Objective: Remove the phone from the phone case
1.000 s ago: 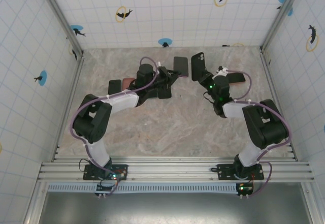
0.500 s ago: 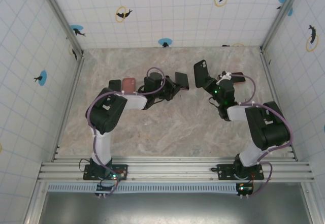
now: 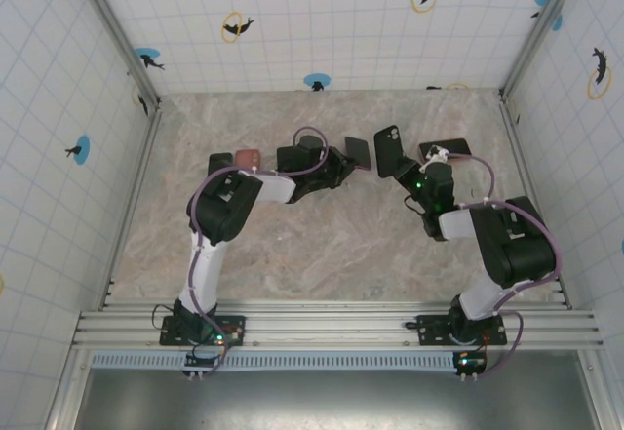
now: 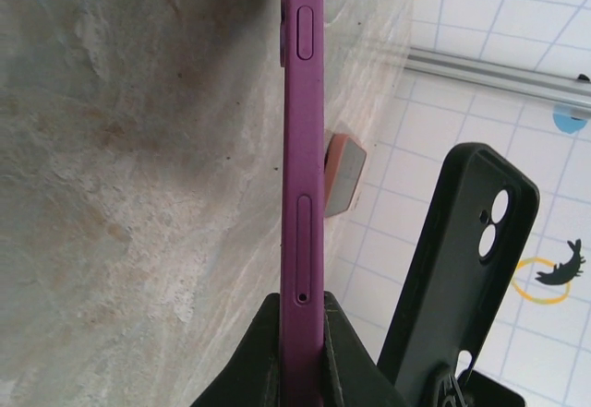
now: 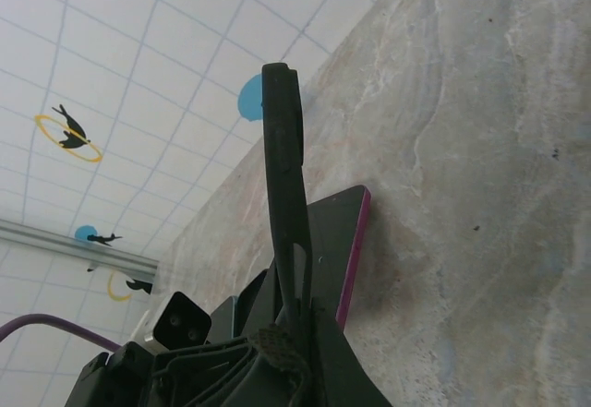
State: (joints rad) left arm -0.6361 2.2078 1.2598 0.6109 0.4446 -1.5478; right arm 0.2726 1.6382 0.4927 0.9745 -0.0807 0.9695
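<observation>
Above the far half of the marble table (image 3: pixel 292 245), my left gripper (image 4: pixel 302 338) is clamped on the purple phone (image 4: pixel 303 185). My right gripper (image 5: pixel 294 333) pinches the empty black phone case (image 5: pixel 284 185) just beside it, not touching.

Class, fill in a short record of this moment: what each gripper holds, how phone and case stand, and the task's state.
Left gripper: shut on the purple phone, edge-on to its camera
Right gripper: shut on the black phone case
Phone and case: apart, a gap between them
Also on table: a pink phone or phone case by the left arm
Task state: phone already out of the case
</observation>
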